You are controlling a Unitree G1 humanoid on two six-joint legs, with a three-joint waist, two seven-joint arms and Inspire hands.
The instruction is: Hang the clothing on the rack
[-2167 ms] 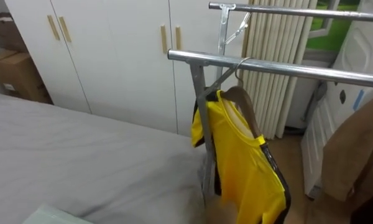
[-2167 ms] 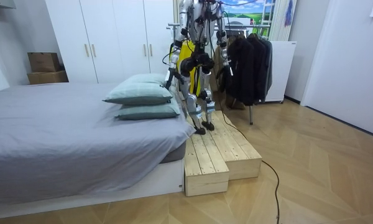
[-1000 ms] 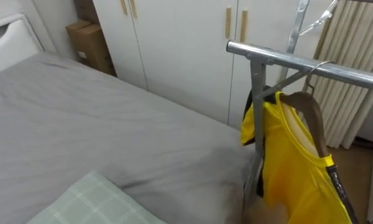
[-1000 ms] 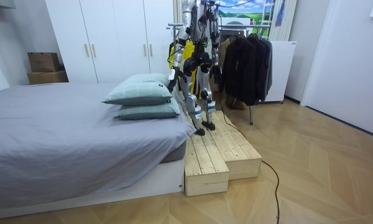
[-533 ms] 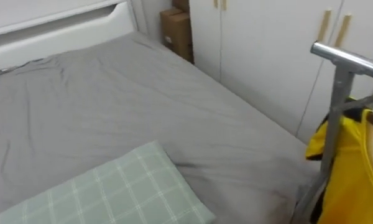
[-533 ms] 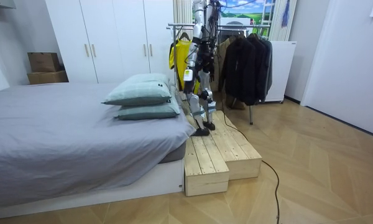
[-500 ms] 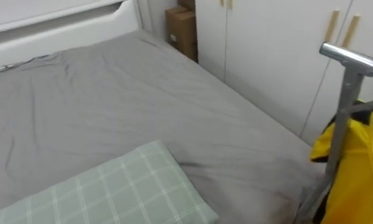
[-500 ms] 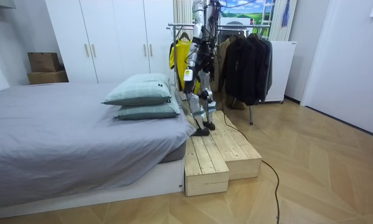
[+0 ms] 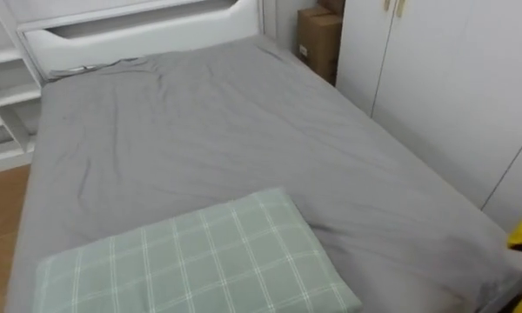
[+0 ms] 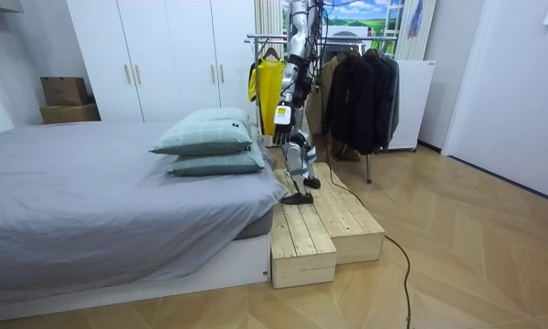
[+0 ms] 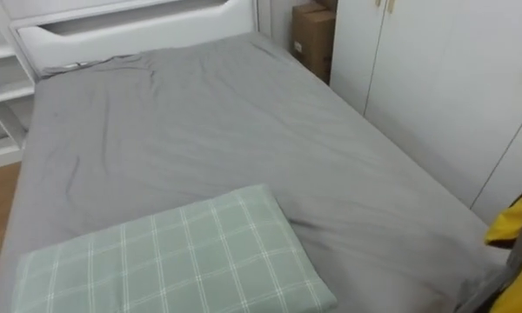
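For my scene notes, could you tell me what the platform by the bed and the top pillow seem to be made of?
Platform: seemingly bare pale wood, matt; plank seams show. Pillow: apparently soft cloth, matt green with a pale check.

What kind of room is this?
Most likely a bedroom: a bed with a grey cover and green checked pillow, tall white wardrobe doors beside it, and a clothes rack with dark garments and a yellow one hanging.

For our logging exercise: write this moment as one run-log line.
stage: shirt hung | yellow shirt: on rack | robot: on wooden platform beside bed | eye views: checked pillow
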